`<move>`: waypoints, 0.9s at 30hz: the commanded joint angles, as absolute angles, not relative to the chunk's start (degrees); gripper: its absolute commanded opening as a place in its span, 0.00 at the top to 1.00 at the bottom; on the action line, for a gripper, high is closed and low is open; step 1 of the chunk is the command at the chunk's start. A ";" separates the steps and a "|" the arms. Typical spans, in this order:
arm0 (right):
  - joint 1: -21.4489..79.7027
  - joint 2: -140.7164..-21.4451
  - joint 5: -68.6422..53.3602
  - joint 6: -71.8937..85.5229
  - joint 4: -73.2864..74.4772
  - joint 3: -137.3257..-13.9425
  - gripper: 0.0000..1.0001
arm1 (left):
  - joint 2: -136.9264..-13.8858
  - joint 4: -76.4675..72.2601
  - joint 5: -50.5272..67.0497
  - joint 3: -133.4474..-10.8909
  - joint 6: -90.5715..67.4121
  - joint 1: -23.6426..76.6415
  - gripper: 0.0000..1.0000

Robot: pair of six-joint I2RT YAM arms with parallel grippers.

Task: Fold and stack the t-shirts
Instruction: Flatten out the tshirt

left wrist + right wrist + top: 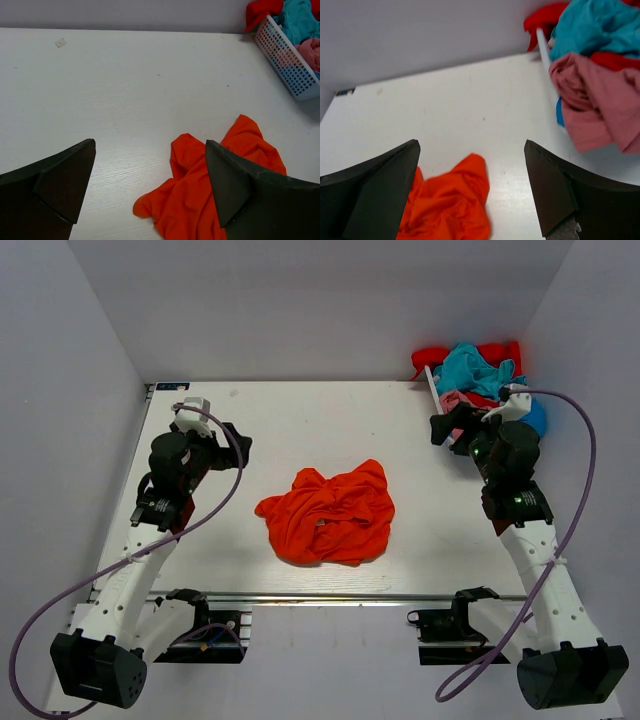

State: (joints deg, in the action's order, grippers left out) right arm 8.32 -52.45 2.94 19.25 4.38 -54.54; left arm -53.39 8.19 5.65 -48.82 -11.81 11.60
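Heaped near the middle of the white flat surface: a bright orange-red crumpled cloth t-shirt, unfolded and bunched. Long axis roughly left to right across the top view, tilted a little, from a rounded corner at the near left up to a pointed lobe at the far right. Wider than deep; neck and sleeves not to be told apart in the folds.

Left end effector raised off the surface at the far left, well apart from the heap, fingers spread wide and gripping nothing. From its wrist camera, left end effector aimed over bare surface, with the t-shirt low and to the right, partly behind the right-hand finger.

Right end effector at the far right, likewise spread wide and empty, well apart from the t-shirt and just beside a white perforated plastic basket. From its wrist camera, right end effector above the surface, the t-shirt below and toward the left-hand finger.

In and over the basket, at the far right corner: a teal cloth shirt, a pink cloth shirt, a red cloth shirt and a blue cloth shirt, all crumpled together.
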 commanded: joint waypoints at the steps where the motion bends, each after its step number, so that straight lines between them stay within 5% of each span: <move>1: 8.44 -50.46 -3.52 18.81 6.33 -52.74 0.10 | -52.73 9.58 9.84 -50.63 -11.34 11.78 0.00; 13: 8.53 -53.87 -5.87 16.09 7.63 -50.35 0.10 | -65.91 2.12 35.41 -43.16 -12.39 14.93 0.00; 21: 10.02 -69.50 -15.90 15.56 10.11 -54.23 0.10 | -67.40 6.77 29.70 -39.47 -11.24 25.39 0.00; 27: 13.71 -74.35 -9.68 14.59 13.80 -55.46 0.10 | -69.09 17.22 12.52 -38.94 -15.37 34.79 0.00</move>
